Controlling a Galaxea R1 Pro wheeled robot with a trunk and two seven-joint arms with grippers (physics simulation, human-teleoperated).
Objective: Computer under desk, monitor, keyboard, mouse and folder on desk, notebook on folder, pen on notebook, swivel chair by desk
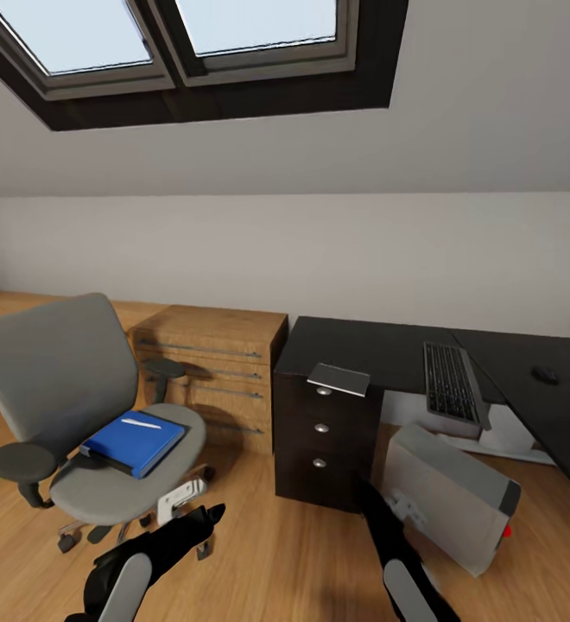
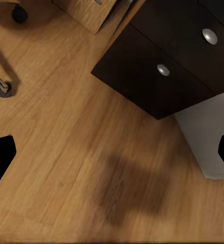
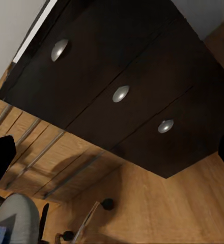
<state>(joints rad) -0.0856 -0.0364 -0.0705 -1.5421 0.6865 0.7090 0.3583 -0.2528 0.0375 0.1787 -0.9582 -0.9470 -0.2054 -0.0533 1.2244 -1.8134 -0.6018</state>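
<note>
Lay on the grey swivel chair's (image 1: 104,484) seat: flat bright blue folder (image 1: 134,442) with a slim white pen (image 1: 141,423) on top, long side running from front-left toward back-right. Sat ahead and left of the black left gripper (image 1: 200,523), much nearer than the black right gripper (image 1: 373,510) by the dark three-drawer unit (image 1: 324,441). Fingers of both spread wide, holding nothing. Waited already on the glossy black desk (image 1: 380,350): thin grey notebook (image 1: 338,378), black keyboard (image 1: 450,381), tiny dark mouse (image 1: 545,375).
</note>
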